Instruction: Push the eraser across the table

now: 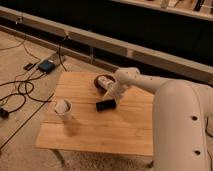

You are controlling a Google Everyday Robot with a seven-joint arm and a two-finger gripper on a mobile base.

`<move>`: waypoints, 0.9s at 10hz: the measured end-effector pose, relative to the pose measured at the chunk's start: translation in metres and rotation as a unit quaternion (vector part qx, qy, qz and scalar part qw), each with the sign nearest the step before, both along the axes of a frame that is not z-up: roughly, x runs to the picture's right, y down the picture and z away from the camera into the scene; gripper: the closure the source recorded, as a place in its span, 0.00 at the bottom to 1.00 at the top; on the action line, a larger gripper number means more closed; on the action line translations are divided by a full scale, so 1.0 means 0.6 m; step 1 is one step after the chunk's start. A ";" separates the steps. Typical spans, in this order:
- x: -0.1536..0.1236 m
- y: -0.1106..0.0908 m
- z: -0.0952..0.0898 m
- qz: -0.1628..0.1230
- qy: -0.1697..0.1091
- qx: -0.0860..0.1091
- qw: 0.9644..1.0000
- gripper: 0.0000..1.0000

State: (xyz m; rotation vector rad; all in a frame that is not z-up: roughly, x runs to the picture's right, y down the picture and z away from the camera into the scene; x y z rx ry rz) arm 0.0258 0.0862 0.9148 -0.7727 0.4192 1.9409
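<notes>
Near the middle of the bench, the eraser lies flat, with the tool right at its far edge, apparently touching; how far its fingers are spread I cannot tell. The push looks barely started, with most of the bench left. The eraser is a smooth black slab on pale planked wood. A white cup stands to its left.
</notes>
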 end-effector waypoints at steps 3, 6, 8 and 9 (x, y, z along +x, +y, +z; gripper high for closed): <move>-0.025 -0.004 -0.003 -0.009 -0.014 0.004 1.000 0.35; -0.033 0.013 -0.005 -0.005 -0.022 -0.012 1.000 0.35; -0.034 0.031 -0.007 0.001 -0.026 -0.027 0.999 0.35; -0.028 0.033 -0.008 0.004 -0.025 -0.029 0.999 0.35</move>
